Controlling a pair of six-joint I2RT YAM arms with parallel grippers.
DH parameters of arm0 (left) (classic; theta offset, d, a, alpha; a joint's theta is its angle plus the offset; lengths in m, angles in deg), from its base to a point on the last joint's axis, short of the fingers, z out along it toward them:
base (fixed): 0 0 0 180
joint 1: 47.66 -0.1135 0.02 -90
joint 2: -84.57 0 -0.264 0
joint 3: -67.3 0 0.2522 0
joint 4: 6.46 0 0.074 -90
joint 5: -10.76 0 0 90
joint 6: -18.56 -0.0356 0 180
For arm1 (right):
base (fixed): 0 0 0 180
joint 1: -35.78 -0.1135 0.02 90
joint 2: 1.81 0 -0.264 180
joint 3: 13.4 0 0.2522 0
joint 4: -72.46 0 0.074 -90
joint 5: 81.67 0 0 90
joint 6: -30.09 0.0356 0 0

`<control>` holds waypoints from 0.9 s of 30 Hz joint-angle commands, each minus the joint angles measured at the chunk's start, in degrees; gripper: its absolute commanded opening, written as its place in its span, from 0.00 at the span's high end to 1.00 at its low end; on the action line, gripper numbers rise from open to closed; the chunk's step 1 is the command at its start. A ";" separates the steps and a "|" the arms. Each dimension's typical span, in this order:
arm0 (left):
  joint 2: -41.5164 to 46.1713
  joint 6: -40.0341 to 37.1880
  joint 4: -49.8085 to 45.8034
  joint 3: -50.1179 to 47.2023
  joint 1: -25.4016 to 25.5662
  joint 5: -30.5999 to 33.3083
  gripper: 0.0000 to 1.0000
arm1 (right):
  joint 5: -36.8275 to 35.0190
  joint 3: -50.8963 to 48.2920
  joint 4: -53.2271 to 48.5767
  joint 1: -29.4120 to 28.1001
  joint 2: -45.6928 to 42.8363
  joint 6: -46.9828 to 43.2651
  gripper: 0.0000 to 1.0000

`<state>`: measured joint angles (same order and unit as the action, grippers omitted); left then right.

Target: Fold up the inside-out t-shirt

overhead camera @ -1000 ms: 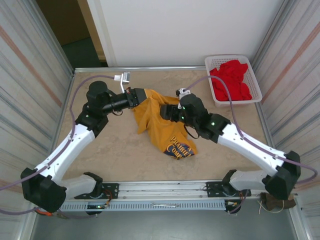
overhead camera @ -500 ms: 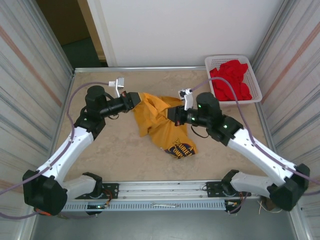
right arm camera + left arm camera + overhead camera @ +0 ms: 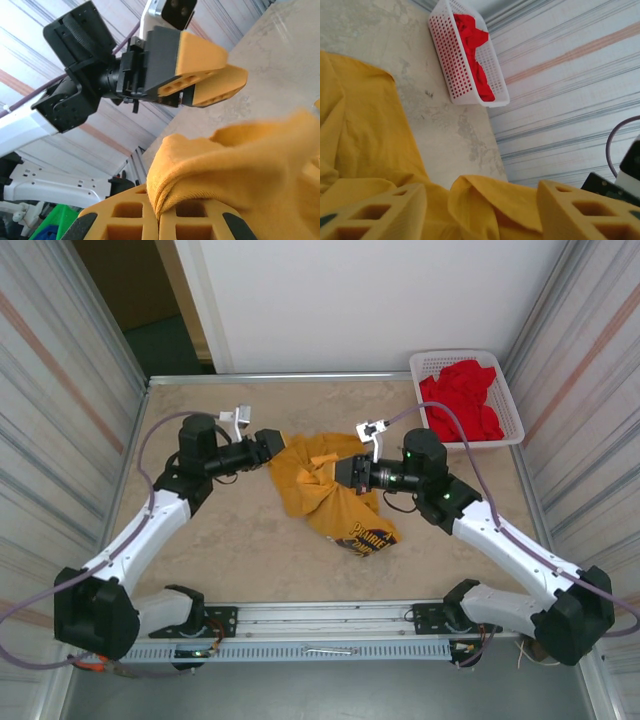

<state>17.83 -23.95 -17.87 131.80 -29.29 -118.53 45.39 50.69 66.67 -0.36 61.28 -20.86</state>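
Lettering on the inside-out t-shirt is the one bit of writing I can find: a dark blue print with curved yellow letters at its near right end, small and crumpled, but I can read the word PRAIRIE. The mustard shirt lies bunched in the middle of the table, between the two arms, its shape lost in folds, so I cannot tell sleeves from hem. The right gripper comes in from the right and is pinched tight on a thick fold of the yellow cloth, which bulges up between its pads. The left gripper sits at the shirt's far left edge with its jaws standing apart and nothing clamped between them; from its own wrist camera the cloth lies beyond the fingers, which are cut off by the bottom edge of the view. At the far right corner stands a white basket heaped with red garments, well apart from the shirt.
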 commanded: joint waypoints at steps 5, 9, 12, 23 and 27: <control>9.64 0.08 -1.58 -3.63 3.97 3.80 0.33 | 0.74 -1.06 5.03 1.95 -0.08 2.92 1.00; 9.10 -1.85 -3.34 -3.02 9.94 8.02 0.30 | 0.47 -1.26 5.39 2.02 0.56 3.45 1.00; 7.42 -3.19 -4.48 -2.41 11.57 10.59 0.28 | 0.51 -1.28 5.48 1.95 0.90 3.82 1.00; 0.15 -3.31 0.10 -1.45 11.53 10.63 0.42 | -0.45 -1.63 5.44 1.94 1.06 4.10 1.00; -0.61 -2.85 2.58 -2.08 11.65 9.09 0.73 | -1.63 -1.90 5.30 2.05 1.06 3.86 1.00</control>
<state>17.11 -26.34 -19.18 129.04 -17.73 -108.14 44.95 49.57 70.27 1.32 62.35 -17.89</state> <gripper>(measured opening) 0.349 0.055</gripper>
